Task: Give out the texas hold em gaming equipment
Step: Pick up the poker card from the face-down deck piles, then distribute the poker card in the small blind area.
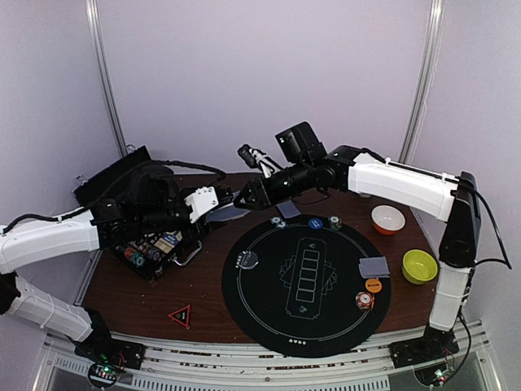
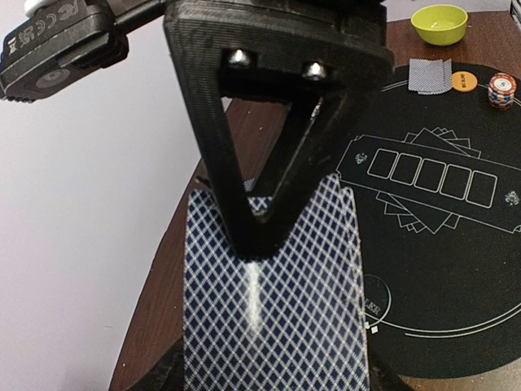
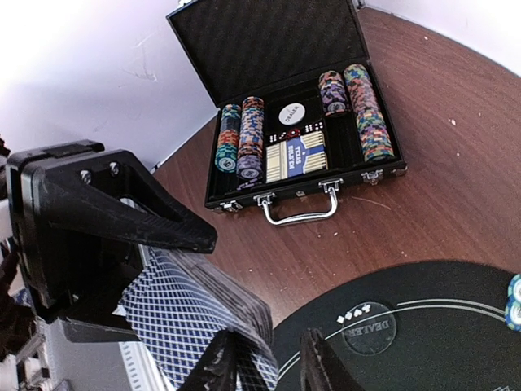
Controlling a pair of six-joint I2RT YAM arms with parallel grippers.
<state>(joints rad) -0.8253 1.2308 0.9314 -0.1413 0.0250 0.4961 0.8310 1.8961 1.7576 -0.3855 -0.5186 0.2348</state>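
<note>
Our left gripper (image 2: 254,241) is pressed together on the deck (image 2: 277,326). One finger lies flat on the top card's back and the other is hidden beneath. It holds the deck in the air near the table's far left, between the case (image 3: 301,155) and the mat (image 1: 305,273).

Our right gripper (image 3: 269,368) meets it there. Its jaws stand partly apart, straddling the deck's corner, and a gap shows beside the cards, so we judge that nothing is pinched yet.

The cards look thin, light, slick and bendy. We expect them to slide over each other easily. We would take only the top card, by the corner that sticks out past the left finger, and draw it off sideways. A deep or hard pinch could drag several cards along or fan the deck.

On the mat's right side, two cards (image 1: 374,266) already lie near a chip stack (image 1: 365,300).
</note>
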